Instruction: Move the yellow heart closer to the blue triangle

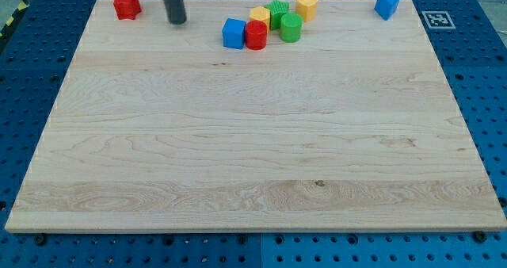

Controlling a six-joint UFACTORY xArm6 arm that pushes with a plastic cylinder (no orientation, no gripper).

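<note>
The yellow heart [307, 6] lies near the view's top edge, right of centre, at the upper right of a cluster of blocks. The blue triangle [386, 5] lies at the view's top right corner of the board, well to the right of the heart. My tip [177, 21] is at the view's top left, far left of the heart, between a red block and the cluster, touching no block.
The cluster holds a blue cube [233, 33], a red cylinder [255, 35], a yellow block [260, 16], a green block [277, 13] and a green cylinder [291, 28]. A red block [126, 4] sits at the top left. The wooden board [253, 157] lies on a blue pegboard.
</note>
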